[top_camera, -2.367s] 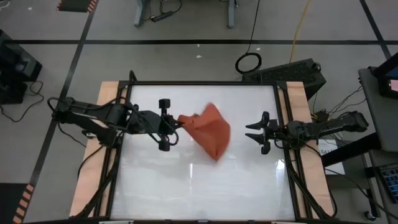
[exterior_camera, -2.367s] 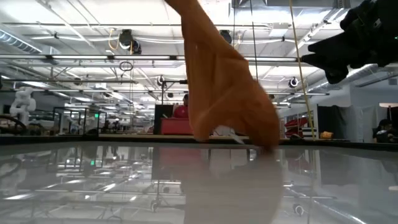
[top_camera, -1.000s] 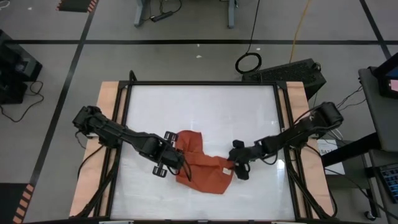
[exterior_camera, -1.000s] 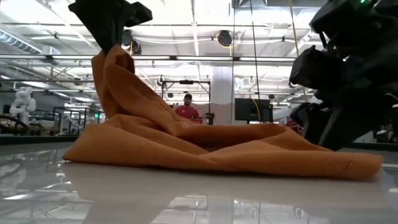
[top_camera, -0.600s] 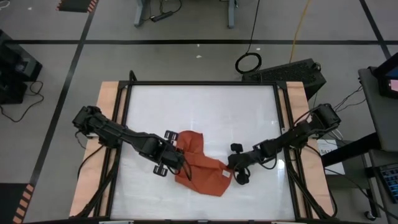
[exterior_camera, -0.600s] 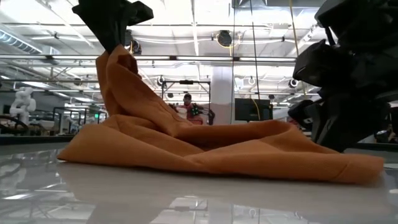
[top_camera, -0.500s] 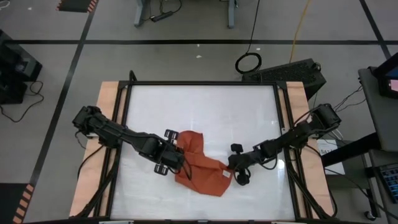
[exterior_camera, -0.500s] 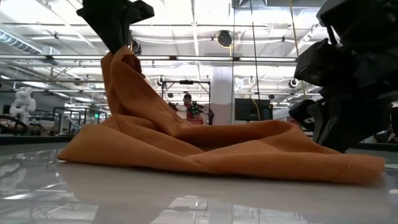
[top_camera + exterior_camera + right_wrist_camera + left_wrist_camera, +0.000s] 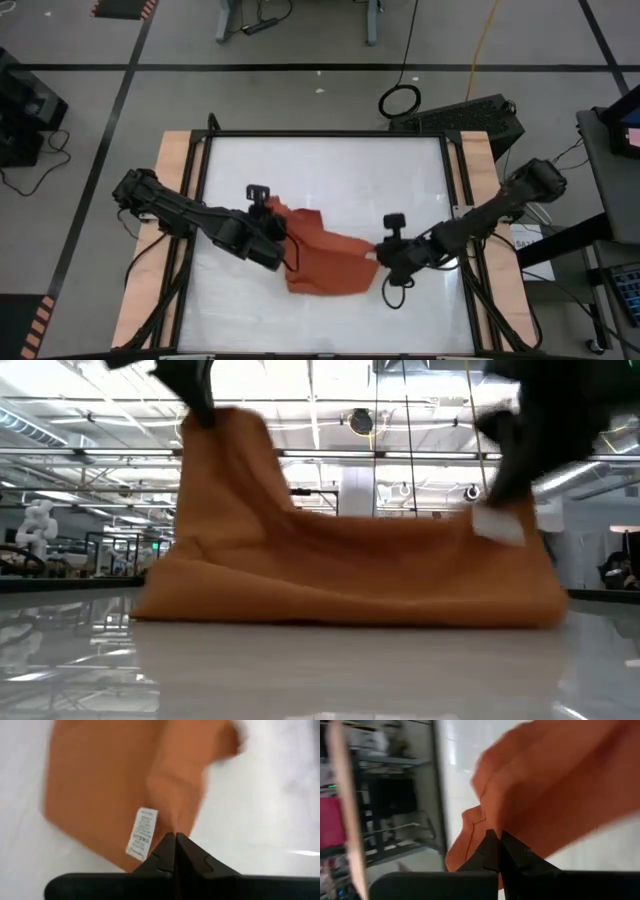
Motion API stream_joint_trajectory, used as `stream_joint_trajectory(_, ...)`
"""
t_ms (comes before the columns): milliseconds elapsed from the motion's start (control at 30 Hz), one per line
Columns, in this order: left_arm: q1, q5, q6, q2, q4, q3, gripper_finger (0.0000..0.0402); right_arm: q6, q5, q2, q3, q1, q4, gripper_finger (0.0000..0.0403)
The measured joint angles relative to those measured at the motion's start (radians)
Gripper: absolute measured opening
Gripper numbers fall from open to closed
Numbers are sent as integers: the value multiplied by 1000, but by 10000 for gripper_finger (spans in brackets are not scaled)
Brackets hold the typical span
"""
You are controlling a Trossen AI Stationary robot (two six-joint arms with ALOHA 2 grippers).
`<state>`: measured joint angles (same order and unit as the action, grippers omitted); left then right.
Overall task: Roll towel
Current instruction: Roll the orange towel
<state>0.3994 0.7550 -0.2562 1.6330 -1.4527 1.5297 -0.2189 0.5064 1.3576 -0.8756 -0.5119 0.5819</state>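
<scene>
The rust-orange towel (image 9: 322, 262) is strung between my two grippers at the middle of the white table (image 9: 330, 165). Its upper edge is raised and its lower part (image 9: 350, 605) lies on the table. My left gripper (image 9: 270, 214) is shut on the towel's left end, which is the higher one in the low view. My right gripper (image 9: 379, 255) is shut on the right end, next to a white label (image 9: 141, 833). The low view is blurred. My left gripper pinches the towel's left upper corner (image 9: 479, 822) between its two shut fingers, slanting down from the table's left side. That corner is lifted clear (image 9: 215, 422) and the cloth hangs below it to the table. How many layers it has, I cannot tell. My right gripper pinches the towel's right corner (image 9: 176, 822) between its two shut fingers, beside the white label, slanting down from the table's right side. The corner is lifted off the table (image 9: 505, 520). The cloth sags between the two holds.
Wooden strips (image 9: 170, 190) and black rails (image 9: 455, 190) run along the table's left and right sides. White tabletop lies bare on the far side (image 9: 330, 165) and the near side (image 9: 320, 325) of the towel. The room with benches shows beyond the table (image 9: 60, 550).
My right gripper has taken hold of the towel's right corner, which lay on the table, and lifted it. My left gripper has come down and turned with the left corner. The towel's upper edge has come up between them while its lower part stays on the table.
</scene>
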Motion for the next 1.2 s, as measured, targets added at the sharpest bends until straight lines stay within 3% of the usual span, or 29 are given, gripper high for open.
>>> stream_joint_trajectory(333, 74, 306, -48, -1, -114, 285, 0, 83, 433, -140, -332, -67, 319, 0)
stream_joint_trajectory(567, 148, 504, 38, -1, -117, 430, 0, 194, 623, -188, -486, -107, 345, 0)
stream_joint_trajectory(733, 194, 589, 120, 0, -118, 462, 0, 275, 647, -203, -567, -137, 341, 0)
stream_joint_trajectory(1200, 288, 564, 155, 0, -112, 469, 0, 344, 536, -206, -661, -275, 353, 0)
